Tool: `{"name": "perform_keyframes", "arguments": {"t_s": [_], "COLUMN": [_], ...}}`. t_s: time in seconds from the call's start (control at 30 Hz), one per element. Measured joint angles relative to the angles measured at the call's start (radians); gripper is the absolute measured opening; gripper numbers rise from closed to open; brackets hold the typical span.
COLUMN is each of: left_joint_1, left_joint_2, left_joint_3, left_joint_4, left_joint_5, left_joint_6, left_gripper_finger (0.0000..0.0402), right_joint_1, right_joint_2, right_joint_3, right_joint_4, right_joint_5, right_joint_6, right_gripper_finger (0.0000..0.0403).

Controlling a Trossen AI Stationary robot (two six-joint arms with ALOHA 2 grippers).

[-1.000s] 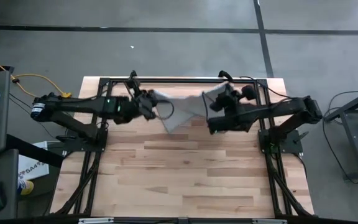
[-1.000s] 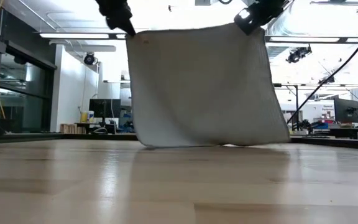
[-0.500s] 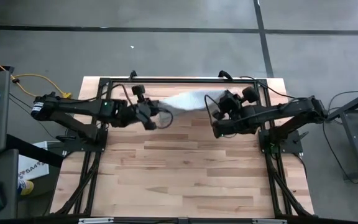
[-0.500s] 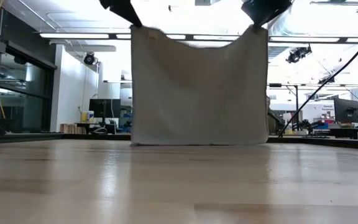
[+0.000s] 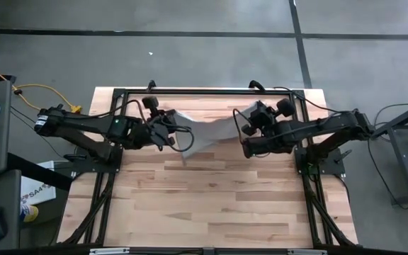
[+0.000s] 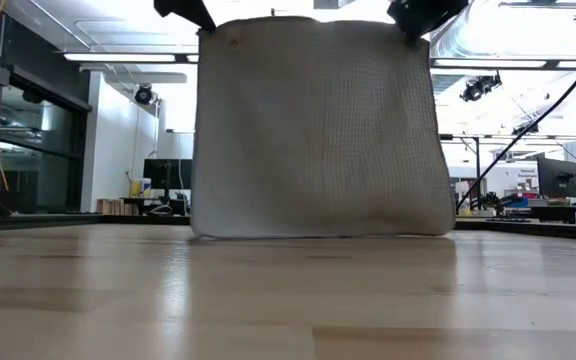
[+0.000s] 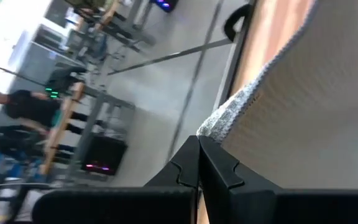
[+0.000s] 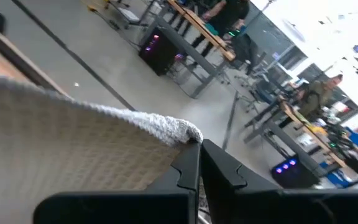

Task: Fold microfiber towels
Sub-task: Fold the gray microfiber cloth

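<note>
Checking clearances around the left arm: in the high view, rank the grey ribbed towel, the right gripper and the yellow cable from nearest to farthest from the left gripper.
1. Grey ribbed towel: pinched in the left gripper.
2. Right gripper: across the towel, holding its other corner.
3. Yellow cable: off the table's far-left corner.

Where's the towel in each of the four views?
High view: towel strung between both arms, far half of the table.
Low view: towel hangs as a sheet in mid-picture, its bottom edge at the tabletop.
Left wrist view: a towel corner pinched in the shut left pincer.
Right wrist view: a towel corner pinched in the shut right pincer.
Shared landmark: the towel's two pinched top corners.
</note>
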State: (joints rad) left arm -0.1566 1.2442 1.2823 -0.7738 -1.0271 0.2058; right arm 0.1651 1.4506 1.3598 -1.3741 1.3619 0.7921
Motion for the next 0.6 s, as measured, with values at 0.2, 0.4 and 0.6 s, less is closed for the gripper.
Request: {"name": "perform_keyframes", "arguments": {"t_s": [0.2, 0.4, 0.6], "left_joint_1": [0.068, 0.225, 0.331], "left_joint_2": [-0.006, -0.012, -0.014], "left_joint_3": [0.000, -0.001, -0.001], "left_joint_4": [0.015, 0.048, 0.242], "left_joint_5": [-0.034, 0.051, 0.139], "left_joint_6": [0.075, 0.141, 0.273], "left_gripper_finger": [0.0000, 0.0000, 0.0000], "right_joint_1": [-0.103, -0.194, -0.238], "right_joint_2": [0.000, 0.000, 0.000], "right_joint_3": [0.000, 0.000, 0.000], "right_joint_4": [0.002, 0.027, 0.114], "right_joint_5": [0.042, 0.058, 0.170], "right_joint_6": [-0.055, -0.126, -0.234], "right_gripper_finger": [0.0003, 0.0003, 0.0003]}}
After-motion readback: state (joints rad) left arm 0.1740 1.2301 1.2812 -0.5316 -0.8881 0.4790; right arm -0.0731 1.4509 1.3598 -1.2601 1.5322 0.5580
